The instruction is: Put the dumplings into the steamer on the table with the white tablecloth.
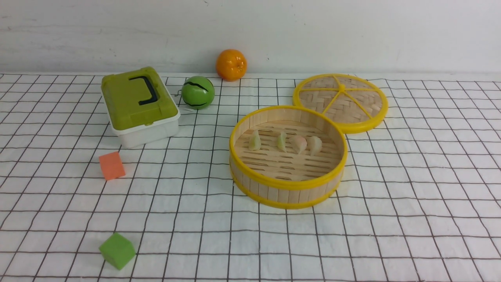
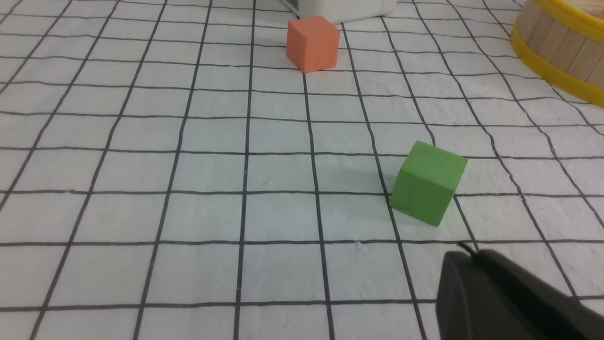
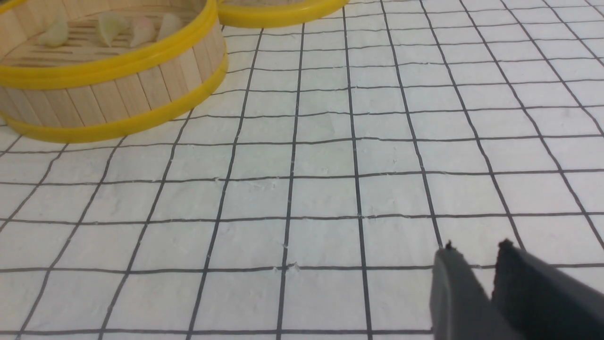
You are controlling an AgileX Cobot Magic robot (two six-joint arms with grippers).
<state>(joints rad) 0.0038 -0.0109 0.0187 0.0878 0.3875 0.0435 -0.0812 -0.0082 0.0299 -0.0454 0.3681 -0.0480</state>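
All four dumplings (image 1: pixel 287 142) lie in a row on the slatted floor of the steamer (image 1: pixel 288 187), toward its far wall: two pale green on the left, two whitish-pink on the right. None is visible on the cloth (image 1: pixel 411 203) outside it. Judged from this, the task looks complete.

Neither arm shows in the front view. Right gripper (image 3: pixel 472 252), wrist view: two dark tips with a thin gap between them, nothing held; jaws read as part open and empty, low over bare cloth, well apart from the steamer. Left gripper (image 2: pixel 472 264): only one dark mass at the frame corner, its jaws shut and empty. It sits near the green cube (image 2: pixel 428 183); the orange cube (image 2: pixel 313 43) is farther off, just beside the lunch box (image 1: pixel 139 105).

Risks from here:
- Left arm motion lower down could knock the green cube, which rests close to it.
- A sweep toward the steamer could bump its wall and shift the dumplings, which are light and loose.
- The lid (image 1: pixel 340 102) touches or overlaps the steamer's far rim; a shove on either would move both.
- Worktop cloth is wrinkled; a dragging tip could snag it.
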